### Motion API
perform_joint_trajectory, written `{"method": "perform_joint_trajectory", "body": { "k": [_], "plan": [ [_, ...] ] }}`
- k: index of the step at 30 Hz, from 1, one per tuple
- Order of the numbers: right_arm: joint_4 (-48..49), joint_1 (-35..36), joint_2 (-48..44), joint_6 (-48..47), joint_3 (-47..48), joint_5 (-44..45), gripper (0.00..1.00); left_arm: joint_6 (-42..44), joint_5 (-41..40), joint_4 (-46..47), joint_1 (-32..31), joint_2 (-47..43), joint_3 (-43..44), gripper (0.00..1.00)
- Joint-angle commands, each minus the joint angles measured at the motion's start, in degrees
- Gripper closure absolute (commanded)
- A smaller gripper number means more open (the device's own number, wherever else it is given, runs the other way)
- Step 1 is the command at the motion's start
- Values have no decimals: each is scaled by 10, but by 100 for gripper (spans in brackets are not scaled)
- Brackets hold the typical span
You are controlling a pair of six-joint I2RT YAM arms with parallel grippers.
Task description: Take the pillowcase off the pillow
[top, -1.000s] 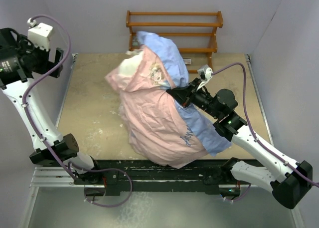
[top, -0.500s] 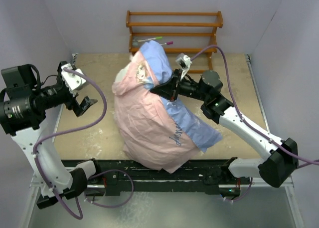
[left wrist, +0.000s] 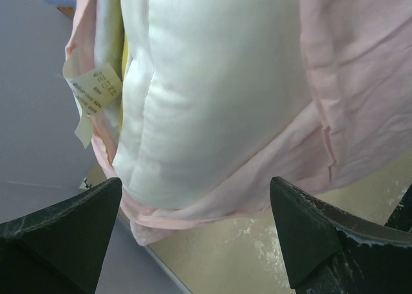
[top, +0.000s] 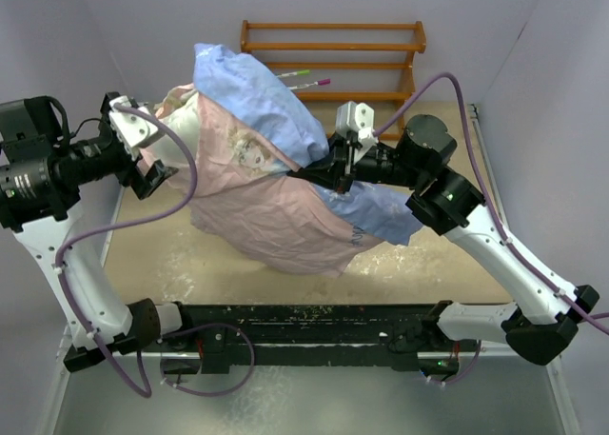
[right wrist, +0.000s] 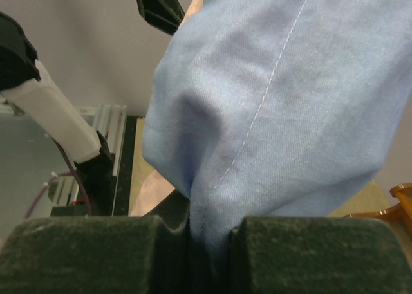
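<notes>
So the right pincer (right wrist: 209, 233) is clamped tight on the pillowcase (top: 276, 207), a bunched blue-and-pink heap hanging over the counter (top: 447, 254). Left pincer (left wrist: 196, 191) gapes wide by the pillow (left wrist: 206, 82), white end poking out, rest hidden inside.

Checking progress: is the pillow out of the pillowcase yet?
Partly out: the pillow shows bare at the open end of the pillowcase, whose pink lining wraps the rest.
</notes>
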Motion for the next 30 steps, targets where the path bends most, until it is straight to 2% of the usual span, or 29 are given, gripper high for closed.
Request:
{"method": "perform_joint_trajectory", "body": {
  "k": [1, 5, 9, 14, 19, 22, 30],
  "plan": [
    [-25, 19, -19, -134, 37, 31, 100, 54, 49, 1, -12, -55, -51, 1],
    [-48, 40, -21, -166, 19, 57, 100, 70, 95, 2, -32, -98, -137, 1],
    [-60, 51, -32, -180, 7, 67, 100, 47, 80, 1, -51, -84, -182, 1],
    [-76, 58, -51, -184, -1, 65, 100, 81, 92, 2, -60, -111, -249, 0],
    [-110, 66, -61, -190, 2, 61, 100, 60, 105, 2, -61, -79, -214, 3],
    [-125, 67, -70, -190, 1, 61, 100, 80, 97, 2, -60, -81, -194, 2],
    [-134, 74, -90, -178, -7, 38, 100, 100, 131, 2, -62, -74, -217, 2]
  ]
}}
